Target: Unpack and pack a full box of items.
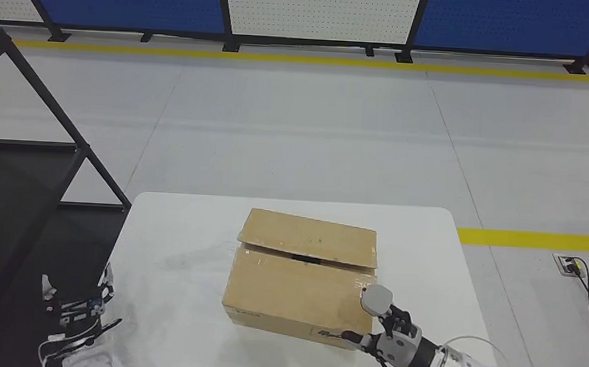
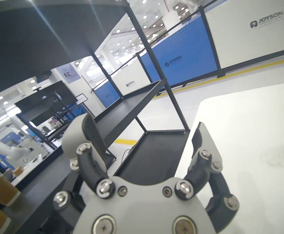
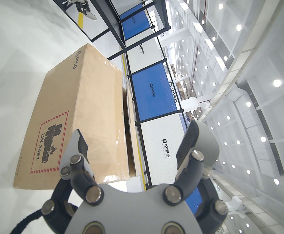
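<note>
One brown cardboard box (image 1: 305, 274) sits in the middle of the single white, round-cornered table (image 1: 171, 247). Its two top flaps are folded down with a dark slit between them. Glossy clear tape runs along its edges, and a red dashed-border label is on its near face. There are two grippers. The right gripper (image 3: 135, 135) hovers at the box's near right corner, spread wide and empty. The left gripper (image 2: 144, 128), also wide and empty, is at the table's near left edge.

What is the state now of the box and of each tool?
box: on the table, flaps folded down, a narrow gap between them.
left tool: open, holding nothing.
right tool: open, holding nothing, close to the box.
</note>
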